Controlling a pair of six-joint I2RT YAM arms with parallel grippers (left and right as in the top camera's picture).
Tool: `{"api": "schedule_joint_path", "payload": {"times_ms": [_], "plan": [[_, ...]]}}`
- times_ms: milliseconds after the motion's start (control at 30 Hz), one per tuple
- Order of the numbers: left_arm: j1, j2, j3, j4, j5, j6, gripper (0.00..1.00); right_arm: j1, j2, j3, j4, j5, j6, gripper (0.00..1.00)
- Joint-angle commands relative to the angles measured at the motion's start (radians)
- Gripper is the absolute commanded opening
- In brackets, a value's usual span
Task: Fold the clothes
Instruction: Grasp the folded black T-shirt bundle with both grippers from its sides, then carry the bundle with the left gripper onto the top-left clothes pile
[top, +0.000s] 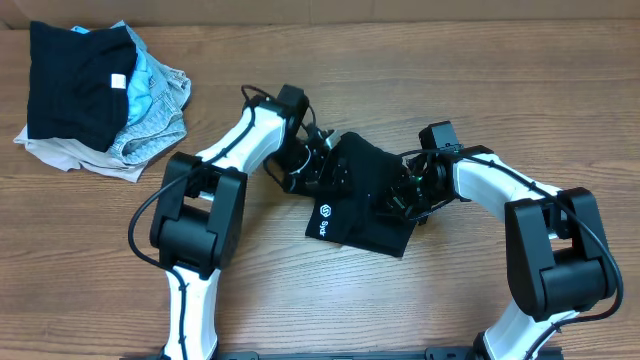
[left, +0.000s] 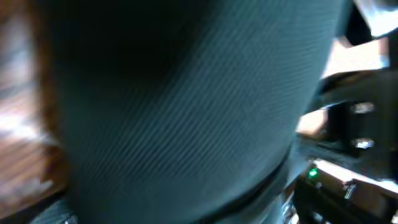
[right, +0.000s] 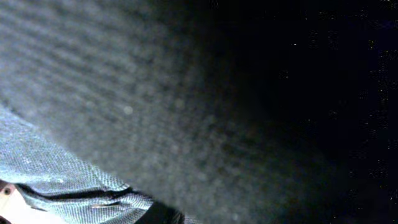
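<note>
A black short-sleeved T-shirt of soft fabric (top: 362, 215) lies folded into a compact, roughly square packet in the middle of the brown wooden table (top: 450, 80). A small white round logo (top: 325, 212) shows on its near left part. The packet is turned a little, so one corner points to the near side.

The left gripper (top: 318, 168) is at the far left edge of the packet, low over the cloth. Its wrist camera sees almost only blurred black ribbed fabric, with a strip of wood at the left and a small green light (left: 313, 173) at the lower right. Whether this gripper is released or grasping the shirt cannot be told.

The right gripper (top: 403, 196) is at the right edge of the same packet, also pressed close to the cloth. Its wrist camera is filled with dark knitted fabric, paler and greyer toward the lower left, where a seam runs across. The fingers are not visible there, so I cannot tell if this gripper is clenched on the shirt or loose.

Far to the left, close beside the left arm's elbow, a pile of other clothes rests on the table: a folded black piece (top: 75, 85) on top, a crumpled light-blue piece (top: 155, 100) beside and partly under it, and a beige piece (top: 70, 155) at the bottom.
</note>
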Motion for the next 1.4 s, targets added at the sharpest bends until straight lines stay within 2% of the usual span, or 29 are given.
{"api": "schedule_joint_path", "payload": {"times_ms": [0, 33, 100, 167, 200, 233, 367, 500, 567, 600, 733, 867, 1033, 1167, 1233, 1367], "plan": [[-0.015, -0.016, -0.079, 0.08, 0.178, 0.011, 0.9, -0.003, 0.029, -0.025, 0.004, 0.047, 0.007, 0.17], [-0.023, -0.016, -0.092, 0.091, 0.172, 0.0, 0.85, -0.003, 0.029, -0.025, 0.003, 0.047, 0.006, 0.17], [-0.035, -0.016, -0.105, 0.106, 0.164, 0.0, 0.63, -0.003, 0.029, -0.025, 0.003, 0.047, 0.006, 0.17], [-0.039, -0.016, -0.107, 0.127, 0.163, -0.006, 0.25, -0.003, 0.028, -0.025, 0.004, 0.042, -0.012, 0.17], [-0.039, -0.016, -0.107, 0.141, 0.148, -0.023, 0.12, -0.003, 0.027, -0.023, 0.003, 0.039, -0.023, 0.2], [-0.039, -0.016, -0.106, 0.149, 0.124, -0.043, 0.04, -0.003, 0.024, -0.023, 0.001, 0.024, -0.04, 0.2], [-0.014, -0.016, -0.065, 0.096, -0.037, -0.074, 0.04, -0.003, -0.03, 0.005, -0.072, 0.029, -0.097, 0.19], [0.05, -0.017, 0.097, -0.078, -0.058, -0.001, 0.04, -0.006, -0.15, 0.054, -0.184, 0.111, -0.151, 0.19], [0.102, -0.017, 0.232, -0.193, -0.064, 0.024, 0.04, -0.013, -0.22, 0.08, -0.223, 0.129, -0.175, 0.2], [0.175, -0.017, 0.401, -0.293, -0.066, 0.039, 0.04, -0.022, -0.283, 0.095, -0.232, 0.127, -0.193, 0.22], [0.346, -0.017, 0.71, -0.383, -0.061, 0.038, 0.04, -0.039, -0.37, 0.1, -0.227, 0.129, -0.192, 0.25], [0.544, -0.017, 0.925, -0.35, -0.062, 0.027, 0.04, -0.039, -0.382, 0.1, -0.229, 0.136, -0.192, 0.25], [0.801, -0.007, 0.93, -0.17, -0.014, -0.044, 0.04, -0.039, -0.381, 0.1, -0.224, 0.145, -0.192, 0.25], [0.885, 0.028, 0.842, -0.071, 0.058, -0.044, 0.04, -0.039, -0.381, 0.1, -0.223, 0.152, -0.192, 0.25], [0.904, 0.062, 0.819, -0.021, 0.157, -0.06, 0.04, -0.039, -0.381, 0.1, -0.225, 0.16, -0.192, 0.26], [0.9, 0.057, 0.827, 0.102, 0.319, -0.181, 0.04, -0.039, -0.381, 0.1, -0.227, 0.166, -0.192, 0.25]]}}
